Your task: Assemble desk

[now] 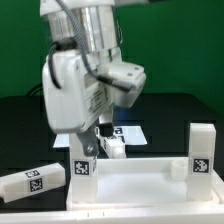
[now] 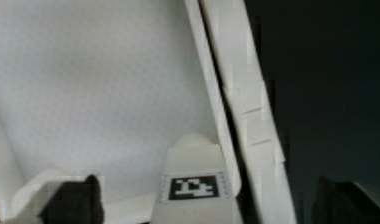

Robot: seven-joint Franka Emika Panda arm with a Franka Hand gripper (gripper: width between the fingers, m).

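I am looking into a robotics lab. A big white robot arm (image 1: 70,95) is standing over a black table (image 1: 20,125), and a plain green screen (image 1: 185,40) is hanging behind it. Black-and-white square tags (image 1: 200,166) are showing everywhere: one on the white leg (image 2: 196,165) between the fingers (image 2: 71,200), one on a second leg (image 1: 201,140) standing well apart from them, more on the marker board (image 1: 130,131) lying just beyond them.
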